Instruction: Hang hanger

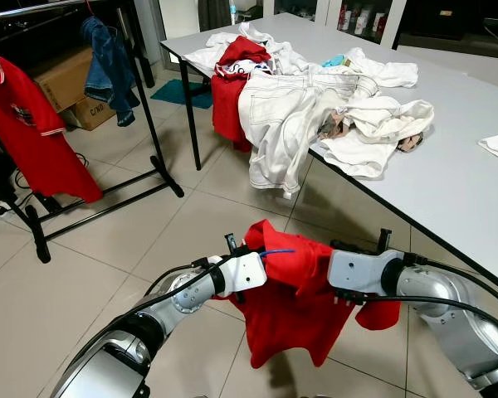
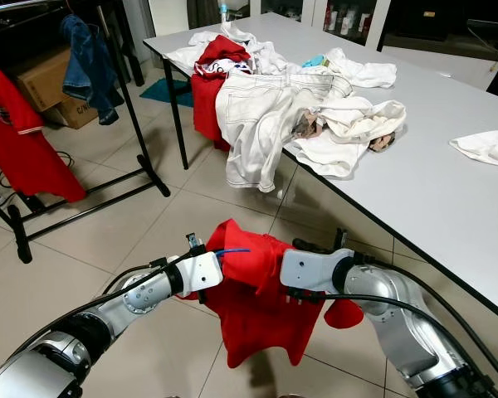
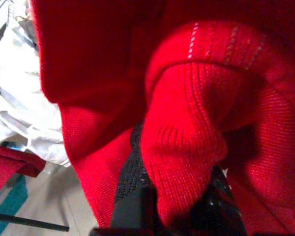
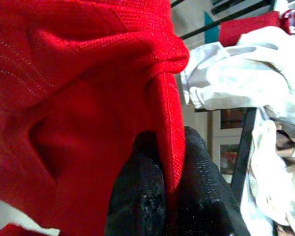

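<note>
I am standing in a room for sorting clothes, looking at a tiled floor (image 1: 133,249), a long grey table (image 1: 448,182) piled with washing (image 1: 315,108), and a black clothes rack (image 1: 141,108) holding shirts.

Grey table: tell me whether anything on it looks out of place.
Yes. A heap of white clothes is piled untidily on the grey table, and white jeans plus a red garment spill over its edge toward the floor.

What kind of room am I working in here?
Probably a laundry-sorting or workroom area: a clothes rack with hung garments, a long table piled with clothes, and a tiled floor.
</note>
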Robot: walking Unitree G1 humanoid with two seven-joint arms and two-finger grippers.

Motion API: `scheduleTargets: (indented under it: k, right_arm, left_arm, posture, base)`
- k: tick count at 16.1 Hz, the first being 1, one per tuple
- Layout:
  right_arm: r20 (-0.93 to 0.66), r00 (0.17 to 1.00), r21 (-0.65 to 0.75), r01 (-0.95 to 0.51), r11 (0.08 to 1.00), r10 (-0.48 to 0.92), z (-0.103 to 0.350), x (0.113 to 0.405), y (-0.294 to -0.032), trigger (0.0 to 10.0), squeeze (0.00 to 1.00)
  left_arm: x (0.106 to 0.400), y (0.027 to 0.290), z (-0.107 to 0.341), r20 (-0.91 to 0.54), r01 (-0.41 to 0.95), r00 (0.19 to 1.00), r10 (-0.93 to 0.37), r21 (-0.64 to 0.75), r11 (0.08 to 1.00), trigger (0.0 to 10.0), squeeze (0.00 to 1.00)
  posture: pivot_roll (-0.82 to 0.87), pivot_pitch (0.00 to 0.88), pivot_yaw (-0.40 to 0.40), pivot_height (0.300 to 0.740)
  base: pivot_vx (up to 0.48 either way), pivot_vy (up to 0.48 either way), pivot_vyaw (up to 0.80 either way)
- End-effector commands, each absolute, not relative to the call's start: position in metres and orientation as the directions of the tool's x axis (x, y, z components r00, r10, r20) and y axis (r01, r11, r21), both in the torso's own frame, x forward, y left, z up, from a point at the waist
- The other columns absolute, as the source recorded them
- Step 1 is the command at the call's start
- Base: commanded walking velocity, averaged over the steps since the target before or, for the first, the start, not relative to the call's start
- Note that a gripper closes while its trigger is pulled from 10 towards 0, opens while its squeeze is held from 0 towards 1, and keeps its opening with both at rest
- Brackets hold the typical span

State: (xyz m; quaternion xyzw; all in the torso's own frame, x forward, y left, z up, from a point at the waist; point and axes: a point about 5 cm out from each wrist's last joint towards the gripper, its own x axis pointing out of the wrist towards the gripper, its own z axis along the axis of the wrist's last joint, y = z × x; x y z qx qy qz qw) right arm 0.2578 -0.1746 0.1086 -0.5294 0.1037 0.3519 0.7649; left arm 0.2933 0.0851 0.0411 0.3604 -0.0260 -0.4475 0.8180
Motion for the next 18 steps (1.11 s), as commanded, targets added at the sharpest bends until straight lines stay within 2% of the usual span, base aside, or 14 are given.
scheduleTargets:
  k: [1,13,14,17,18]
  right_arm:
    - [-0.474,0.778,-0.774,-0.591,0.226,0.411,0.1194,0.2665,-0.1769,0.0,0.00]
    - [-0.416,0.808,-0.798,-0.545,0.259,0.417,0.1229,0.2704,-0.1764,0.0,0.00]
    - [-0.406,0.812,-0.800,-0.537,0.266,0.419,0.1243,0.2711,-0.1766,0.0,0.00]
    - [-0.386,0.821,-0.799,-0.526,0.292,0.420,0.1262,0.2725,-0.1781,0.0,0.00]
    - [-0.378,0.826,-0.797,-0.520,0.307,0.419,0.1269,0.2730,-0.1788,0.0,0.00]
  left_arm:
    - [0.2937,0.0802,0.0476,-0.239,0.700,0.586,-0.774,0.632,0.334,10.0,0.00]
    - [0.2947,0.0805,0.0466,-0.246,0.718,0.593,-0.767,0.592,0.365,10.0,0.00]
    - [0.2948,0.0814,0.0469,-0.242,0.735,0.589,-0.771,0.557,0.387,10.0,1.00]
    - [0.2960,0.0823,0.0479,-0.233,0.720,0.606,-0.761,0.569,0.399,10.0,1.00]
    - [0.2957,0.0820,0.0475,-0.234,0.718,0.606,-0.761,0.571,0.397,10.0,0.16]
  posture:
    - [-0.16,0.000,0.046,0.740]
    - [-0.16,0.000,0.049,0.740]
    - [-0.16,0.000,0.052,0.740]
    - [-0.16,0.000,0.050,0.740]
    - [-0.16,0.000,0.050,0.740]
  base:
    - [0.000,0.000,0.00]
    - [0.000,0.000,0.00]
    - [0.000,0.000,0.00]
    - [0.000,0.000,0.00]
    - [0.000,0.000,0.00]
